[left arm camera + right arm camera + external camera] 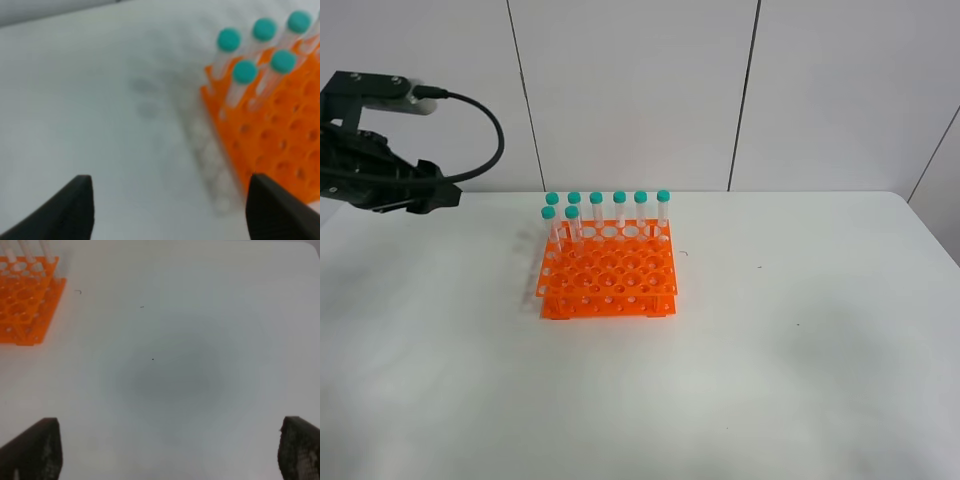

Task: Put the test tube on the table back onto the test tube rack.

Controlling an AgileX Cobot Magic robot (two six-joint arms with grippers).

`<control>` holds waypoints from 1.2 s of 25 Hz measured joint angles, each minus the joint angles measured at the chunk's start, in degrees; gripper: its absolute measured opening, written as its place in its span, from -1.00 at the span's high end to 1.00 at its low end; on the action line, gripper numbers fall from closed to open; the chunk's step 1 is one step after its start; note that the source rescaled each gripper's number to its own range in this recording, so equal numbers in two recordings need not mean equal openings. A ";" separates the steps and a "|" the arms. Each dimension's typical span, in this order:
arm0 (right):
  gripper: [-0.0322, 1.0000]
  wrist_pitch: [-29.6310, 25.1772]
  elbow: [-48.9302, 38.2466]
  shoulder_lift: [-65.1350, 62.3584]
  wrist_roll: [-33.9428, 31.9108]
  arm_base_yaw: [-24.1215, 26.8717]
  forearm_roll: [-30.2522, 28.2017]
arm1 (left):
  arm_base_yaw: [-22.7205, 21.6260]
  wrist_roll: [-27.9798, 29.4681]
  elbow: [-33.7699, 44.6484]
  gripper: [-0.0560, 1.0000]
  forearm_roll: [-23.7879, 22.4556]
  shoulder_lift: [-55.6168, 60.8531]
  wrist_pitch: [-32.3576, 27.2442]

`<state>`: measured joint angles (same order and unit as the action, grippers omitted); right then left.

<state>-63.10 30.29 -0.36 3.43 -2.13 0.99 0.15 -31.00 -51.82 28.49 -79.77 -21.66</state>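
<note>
**All tubes look racked — both grippers empty**

High view: the rack (609,272) sits near the middle of the table (800,380). Eight teal-capped tubes stand upright in it — six along the far row, two in the next row at the left end, the nearer of these the tube (572,222) most likely placed last. No tube lies loose on the table here, so I judge the task done or nearly so. The left arm (380,170) hangs high at the left edge, well apart from the rack; its fingers cannot be made out here. The right arm is out of frame.

Left wrist view: the left gripper (167,205) shows two dark fingertips set fairly wide with nothing between them, above bare table beside the rack's corner. Five caps are in view; the picture is soft, so seating depth in the holes is hard to judge. To finish well, the arm should pull away upward and clear of the caps, so no finger clips a tube.

Right wrist view: the right gripper (170,450) has its fingertips at full spread, holding nothing, over bare table. The rack is cut off at one corner, and only the lower parts of tubes show.

Hidden: whether each tip has passed through the lower tier, and any table area beyond the frames.
</note>
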 joint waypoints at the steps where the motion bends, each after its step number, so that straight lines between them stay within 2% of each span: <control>1: -1.00 0.00 0.00 0.00 0.00 0.00 0.00 | -0.87 -0.81 1.32 -0.28 0.91 0.55 0.06; 3: -1.00 0.00 0.00 0.00 0.00 0.00 0.00 | -1.76 -1.66 3.07 -0.28 1.95 0.75 -0.78; 8: -1.00 0.00 0.00 0.00 0.00 0.00 0.00 | -2.01 -1.66 3.63 -0.28 1.12 1.06 -13.92; 12: -1.00 0.00 0.00 0.00 0.00 0.00 0.00 | -2.01 -0.54 3.03 -0.28 -6.27 2.47 -28.46; 16: -1.00 0.00 0.00 0.00 0.00 0.00 0.00 | -2.01 4.25 2.52 -0.28 -14.73 2.91 -44.21; 17: -1.00 0.00 0.00 0.00 0.00 0.00 0.00 | -2.01 6.33 2.52 -0.28 -17.25 3.05 -45.99; 21: -1.00 0.00 0.00 0.00 0.00 0.00 0.00 | -2.01 18.81 2.33 -0.28 -27.43 4.14 -47.53; 24: -1.00 0.00 0.00 0.00 0.00 0.00 0.00 | -2.01 25.57 2.28 -0.28 -32.16 5.05 -47.72; 27: -1.00 0.00 0.00 0.00 0.00 0.00 0.00 | -2.01 28.31 2.28 -0.28 -28.49 5.37 -47.72; 30: -1.00 0.00 0.00 0.00 0.00 0.00 0.00 | -1.93 26.40 2.28 -0.28 -23.18 6.06 -47.72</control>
<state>-63.10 30.29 -0.36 3.43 -2.13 0.99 -1.78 -4.61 -49.54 5.32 -73.71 -69.38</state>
